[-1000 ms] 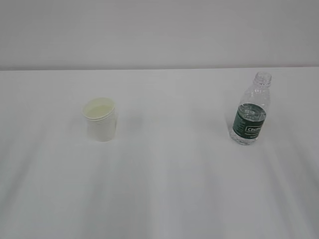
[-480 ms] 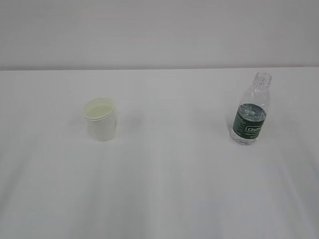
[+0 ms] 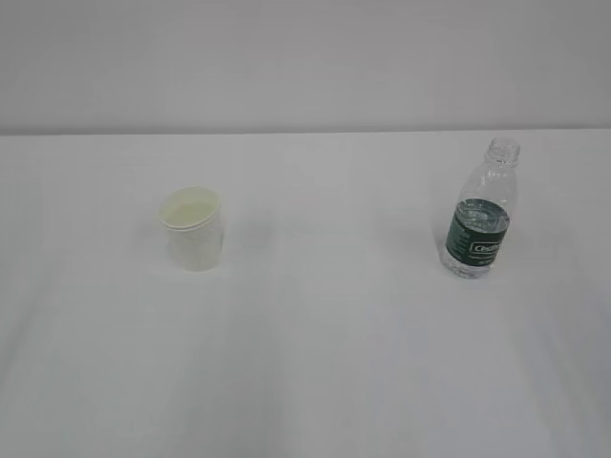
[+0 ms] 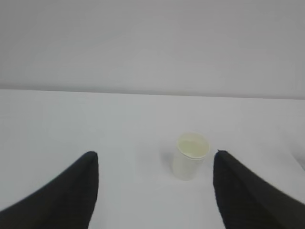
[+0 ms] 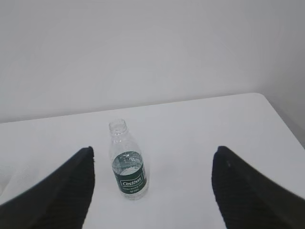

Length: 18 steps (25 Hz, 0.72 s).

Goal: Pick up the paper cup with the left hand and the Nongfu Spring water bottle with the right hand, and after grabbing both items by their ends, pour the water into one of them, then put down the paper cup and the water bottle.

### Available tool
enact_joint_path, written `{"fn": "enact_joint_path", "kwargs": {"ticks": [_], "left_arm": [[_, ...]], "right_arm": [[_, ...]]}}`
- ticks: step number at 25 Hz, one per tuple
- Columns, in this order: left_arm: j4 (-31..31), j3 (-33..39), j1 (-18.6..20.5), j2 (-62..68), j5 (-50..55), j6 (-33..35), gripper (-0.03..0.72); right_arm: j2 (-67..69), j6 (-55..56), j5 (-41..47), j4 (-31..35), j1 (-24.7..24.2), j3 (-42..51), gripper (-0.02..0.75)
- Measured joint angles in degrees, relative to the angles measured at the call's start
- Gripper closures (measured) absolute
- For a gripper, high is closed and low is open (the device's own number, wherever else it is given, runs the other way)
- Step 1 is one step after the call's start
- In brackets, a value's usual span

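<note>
A: How far along is the job?

B: At the very start, I'd say. The paper cup (image 3: 194,229) stands upright on the table (image 3: 315,363), left of centre in the exterior view, and the Nongfu Spring water bottle (image 3: 480,212) stands upright well apart from it at the right, uncapped, with water (image 3: 477,212) showing about level with the top of its green label. Neither is lifted or tilted.

A: And the tools?

B: Neither arm appears in the exterior view. In the left wrist view the left hand's tool (image 4: 155,191) has its jaws spread wide and empty, the cup a little right of centre between them but farther off. In the right wrist view the right hand's tool (image 5: 152,188) is just as wide and empty, the bottle sitting left of centre between its fingers, also out ahead.

A: So what's left?

B: Everything, by my reading: both grasps, the pour, then setting both things down again.
</note>
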Motion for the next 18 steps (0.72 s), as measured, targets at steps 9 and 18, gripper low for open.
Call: {"fn": "enact_joint_path", "kwargs": {"ticks": [9, 18], "left_arm": [[-0.51, -1.61, 0.00, -0.27, 14.32, 0.09, 0.099], [-0.68, -1.67, 0.00, -9.76, 24.35, 2.22, 0.098]], "right_arm": [[-7.26, -2.30, 11.29, 3.18, 0.00, -2.18, 0.164], [-10.55, -8.59, 22.51, 8.43, 0.00, -2.80, 0.164]]}}
